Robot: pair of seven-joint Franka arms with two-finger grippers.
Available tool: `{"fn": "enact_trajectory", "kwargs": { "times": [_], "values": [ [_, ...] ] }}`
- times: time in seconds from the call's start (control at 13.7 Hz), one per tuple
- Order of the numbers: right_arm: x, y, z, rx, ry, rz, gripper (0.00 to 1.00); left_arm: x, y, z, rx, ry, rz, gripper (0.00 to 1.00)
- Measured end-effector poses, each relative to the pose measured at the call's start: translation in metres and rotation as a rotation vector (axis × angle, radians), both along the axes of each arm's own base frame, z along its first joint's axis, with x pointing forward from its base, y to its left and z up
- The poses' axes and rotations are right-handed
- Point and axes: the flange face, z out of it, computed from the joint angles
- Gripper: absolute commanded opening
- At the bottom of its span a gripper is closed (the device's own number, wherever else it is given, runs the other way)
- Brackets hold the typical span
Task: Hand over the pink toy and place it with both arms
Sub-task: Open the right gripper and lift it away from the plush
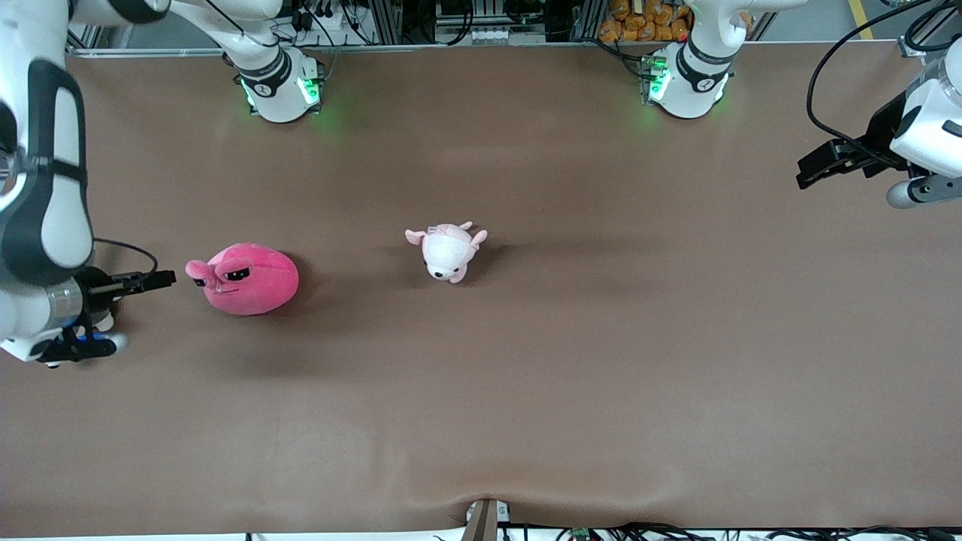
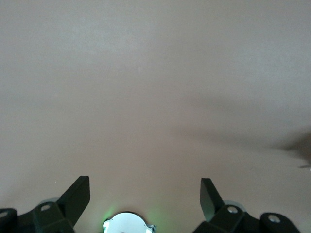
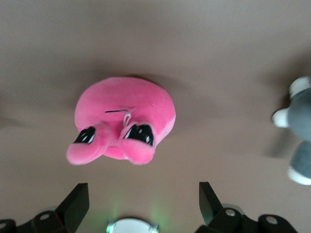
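Observation:
The pink toy [image 1: 242, 278] lies on the brown table toward the right arm's end, its half-closed black eyes turned to my right gripper [image 1: 154, 282]. That gripper hangs well above the toy's height, off to its side, clear of it, open with nothing between its fingers. In the right wrist view the pink toy [image 3: 125, 116] rests below and ahead of the open right gripper [image 3: 143, 194]. My left gripper [image 1: 815, 169] waits in the air over the left arm's end of the table. The left wrist view has the left gripper [image 2: 145, 191] open over bare table.
A small pale pink-and-white plush [image 1: 447, 252] lies near the table's middle. A grey-and-white plush [image 3: 299, 131] shows at the edge of the right wrist view; the front view does not show it. The arm bases [image 1: 278, 86] stand along the table's back edge.

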Motion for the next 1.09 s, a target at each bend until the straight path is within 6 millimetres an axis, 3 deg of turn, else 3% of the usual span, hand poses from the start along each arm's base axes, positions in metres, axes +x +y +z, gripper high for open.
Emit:
{"fn": "enact_trajectory", "kwargs": {
  "times": [0.36,0.73,1.09],
  "values": [
    [-0.051,0.013,0.029,-0.023,-0.150,0.025,1.00,0.000,-0.001,0.001,0.000,-0.002,-0.002,1.00],
    [-0.083,0.011,0.077,-0.041,-0.234,0.008,1.00,0.000,-0.002,0.001,-0.001,-0.008,-0.004,1.00],
    [-0.109,0.018,0.113,-0.055,-0.252,-0.098,1.00,0.000,-0.005,0.000,-0.001,-0.005,-0.010,1.00]
  ]
}}
